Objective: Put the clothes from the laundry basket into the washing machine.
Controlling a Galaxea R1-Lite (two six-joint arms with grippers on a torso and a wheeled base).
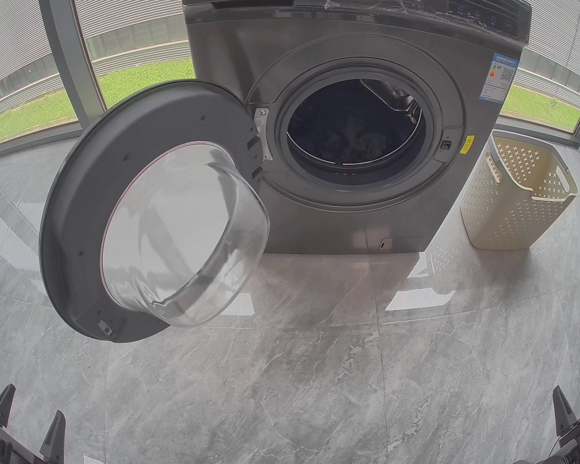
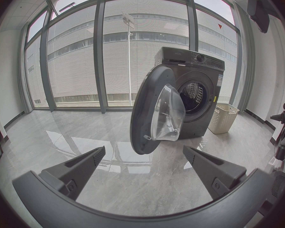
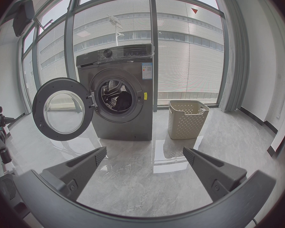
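Note:
A grey front-loading washing machine (image 1: 367, 40) stands ahead with its round door (image 1: 142, 214) swung wide open to the left. Dark clothes (image 1: 357, 140) lie inside the drum, and they also show in the right wrist view as dark clothes (image 3: 123, 100). A cream perforated laundry basket (image 1: 515, 194) sits on the floor to the right of the machine; nothing shows inside it. My left gripper (image 2: 142, 152) and my right gripper (image 3: 144, 152) are both open and hold nothing, low and well back from the machine, at the bottom corners of the head view.
Grey marble floor (image 1: 316, 368) stretches open between me and the machine. Tall windows (image 1: 19, 53) run behind and beside it. The open door juts far out to the left. A wall (image 3: 262, 64) lies right of the basket.

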